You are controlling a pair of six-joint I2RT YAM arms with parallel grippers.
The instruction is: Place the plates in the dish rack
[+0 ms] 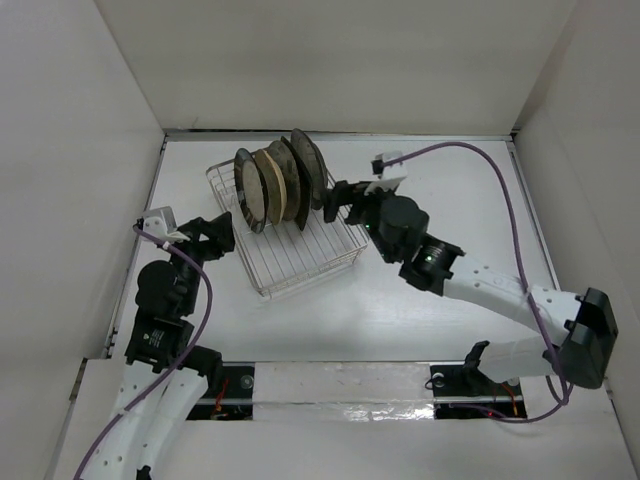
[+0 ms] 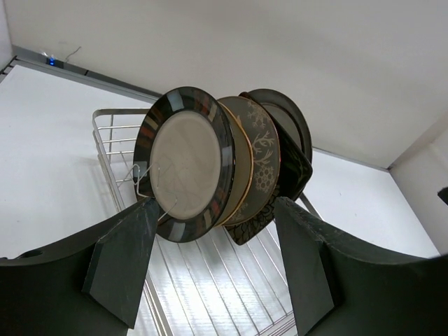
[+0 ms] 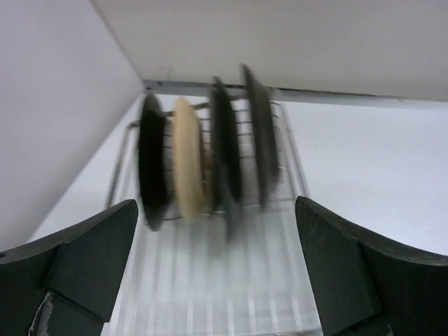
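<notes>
The silver wire dish rack (image 1: pixel 300 260) sits at the table's middle back. Several plates stand upright in its far half. From left to right they are a dark-rimmed tan-centred plate (image 1: pixel 246 190), a tan plate (image 1: pixel 271 186) and darker plates (image 1: pixel 308 168). In the left wrist view the dark-rimmed plate (image 2: pixel 185 164) is in front. Behind it are the tan plate (image 2: pixel 243 168), a floral plate (image 2: pixel 264 150) and the dark square plate's corner (image 2: pixel 253 225). My left gripper (image 1: pixel 220 235) (image 2: pixel 210 269) is open and empty at the rack's left side. My right gripper (image 1: pixel 335 198) (image 3: pixel 217 269) is open and empty beside the rightmost plate.
White walls close in the table at the back and on both sides. The rack's near half (image 2: pixel 210 294) holds no plates. The right wrist view is motion-blurred and shows the plates (image 3: pixel 203 161) edge-on over the rack floor (image 3: pixel 217 294). A purple cable (image 1: pixel 490 165) arcs over the right arm.
</notes>
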